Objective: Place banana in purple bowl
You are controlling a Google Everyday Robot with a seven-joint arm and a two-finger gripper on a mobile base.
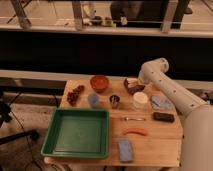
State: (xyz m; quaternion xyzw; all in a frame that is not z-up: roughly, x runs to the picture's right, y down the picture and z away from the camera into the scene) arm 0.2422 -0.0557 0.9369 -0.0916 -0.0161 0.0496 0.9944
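Right, the gripper (pixel 132 84) hangs at the end of the white arm in the upper right of the counter (pixel 152 146), directly over the purple bowl (pixel 137 91). Whether the jaws are spread or pinching, I can't tell from here. A pale patch at the gripper, just above the bowl's rim, looks like the gripper's own fingers; I see no banana lying on the counter. So this doesn't read as the drop. To do a drop well, I'd say stay centred over the bowl, go low before letting go so the fruit doesn't bounce out, and lift straight up, staying clear of the white cup (pixel 140 100) just below and the orange-red bowl (pixel 99 83) to the left.
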